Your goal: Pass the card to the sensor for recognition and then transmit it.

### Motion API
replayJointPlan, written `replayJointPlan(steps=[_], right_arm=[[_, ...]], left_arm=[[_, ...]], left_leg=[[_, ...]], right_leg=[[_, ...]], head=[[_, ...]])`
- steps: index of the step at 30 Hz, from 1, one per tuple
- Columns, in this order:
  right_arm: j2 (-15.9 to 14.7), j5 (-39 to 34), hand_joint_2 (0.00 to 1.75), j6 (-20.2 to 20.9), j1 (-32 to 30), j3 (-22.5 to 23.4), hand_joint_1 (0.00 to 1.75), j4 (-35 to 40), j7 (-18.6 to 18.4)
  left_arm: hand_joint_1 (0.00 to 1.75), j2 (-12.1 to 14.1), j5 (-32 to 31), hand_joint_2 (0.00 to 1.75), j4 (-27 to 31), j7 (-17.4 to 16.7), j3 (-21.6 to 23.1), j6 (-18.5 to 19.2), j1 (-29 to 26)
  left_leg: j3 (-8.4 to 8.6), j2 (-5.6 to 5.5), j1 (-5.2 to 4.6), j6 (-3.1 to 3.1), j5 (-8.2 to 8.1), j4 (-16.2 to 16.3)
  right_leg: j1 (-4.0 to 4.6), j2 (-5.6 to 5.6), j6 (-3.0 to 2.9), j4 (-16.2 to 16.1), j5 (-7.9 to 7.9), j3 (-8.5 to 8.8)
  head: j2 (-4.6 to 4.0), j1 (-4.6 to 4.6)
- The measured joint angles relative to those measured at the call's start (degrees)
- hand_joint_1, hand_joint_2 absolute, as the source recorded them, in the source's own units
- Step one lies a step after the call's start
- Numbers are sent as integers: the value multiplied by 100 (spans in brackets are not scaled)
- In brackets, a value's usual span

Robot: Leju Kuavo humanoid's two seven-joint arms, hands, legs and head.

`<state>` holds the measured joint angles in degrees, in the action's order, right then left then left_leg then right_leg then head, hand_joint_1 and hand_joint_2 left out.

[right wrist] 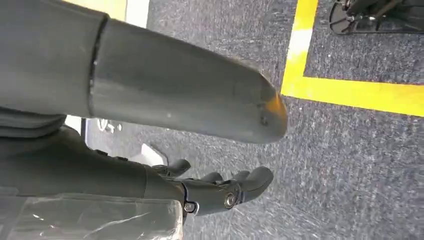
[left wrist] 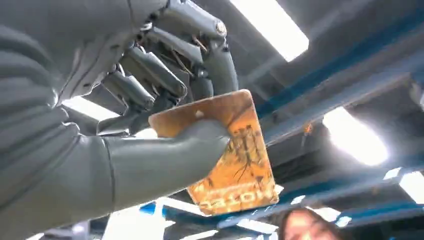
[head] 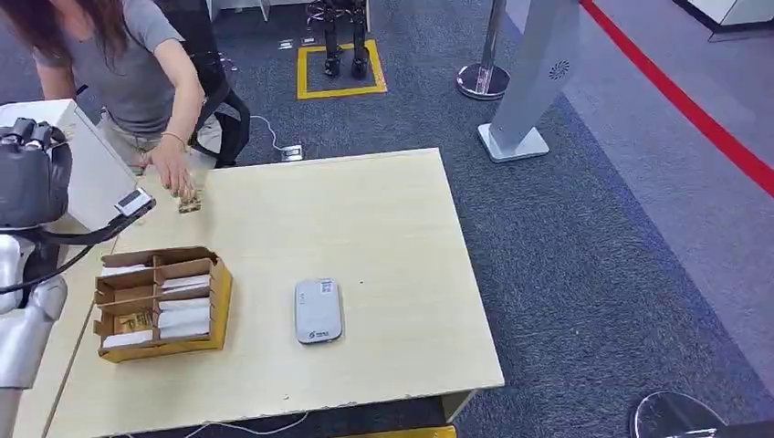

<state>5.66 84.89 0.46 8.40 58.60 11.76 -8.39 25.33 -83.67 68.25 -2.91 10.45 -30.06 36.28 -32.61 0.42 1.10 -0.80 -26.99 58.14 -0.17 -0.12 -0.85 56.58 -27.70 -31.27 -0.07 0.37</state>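
My left hand (left wrist: 100, 150) pinches an orange card (left wrist: 240, 165) between the thumb and the dark fingers, lifted towards the ceiling lights. From the head view, the left hand (head: 32, 178) is raised at the far left, beside the table's left edge. The sensor (head: 318, 310), a flat white and grey device, lies on the pale wooden table (head: 365, 228) near its front middle. My right hand (right wrist: 150, 100) hangs over the grey carpet with the thumb out, fingers loosely apart and nothing in it.
A cardboard box (head: 160, 301) with compartments of cards stands at the table's front left. A person (head: 137, 64) leans over the far left corner, one hand on a small card (head: 189, 203). A grey stand (head: 534, 73) and yellow floor marking (head: 339, 87) lie beyond.
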Motion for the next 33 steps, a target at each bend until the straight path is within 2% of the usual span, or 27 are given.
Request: replayJointPlan(steps=[4, 8, 21, 22, 23, 33], right_arm=[[7, 37, 0, 24, 33, -107, 0, 0, 0], [9, 52, 0, 31, 36, -186, 0, 0, -4], [9, 48, 0, 28, 38, -236, 0, 0, -4], [9, 48, 0, 28, 38, -238, 0, 0, -4], [9, 44, 0, 28, 38, -240, 0, 0, 0], [9, 9, 0, 26, 35, -247, 0, 0, 37]], left_arm=[[175, -78, -118, 175, -775, 2, 188, -153, 375], [175, -172, -183, 175, -1163, 2, 389, -218, 541], [175, -398, -221, 175, -1507, 2, 655, -321, 690], [108, -407, -221, 175, -1507, 2, 680, -328, 689], [3, -417, -221, 175, -1507, 2, 699, -332, 687], [0, -450, -238, 175, -1474, -46, 719, -503, 632]], left_leg=[[-1, 2, -1, 0, -1, 2], [-3, 2, -2, 1, -1, 1], [-3, 3, 0, 0, -1, 1], [-4, 2, 0, 0, -1, 1], [-4, 2, 0, 0, -1, 1], [-5, 1, -1, 0, -1, 1]], right_leg=[[-1, 3, 0, -2, 0, -1], [-2, 3, 1, -3, 0, -4], [-1, 3, 0, -1, 0, -4], [-1, 3, 0, -1, 0, -4], [-1, 3, 0, -1, 0, -4], [-1, 2, 0, -1, 0, -4]], head=[[0, -4], [0, -4], [0, -7], [0, -4], [0, -7], [0, -7]])
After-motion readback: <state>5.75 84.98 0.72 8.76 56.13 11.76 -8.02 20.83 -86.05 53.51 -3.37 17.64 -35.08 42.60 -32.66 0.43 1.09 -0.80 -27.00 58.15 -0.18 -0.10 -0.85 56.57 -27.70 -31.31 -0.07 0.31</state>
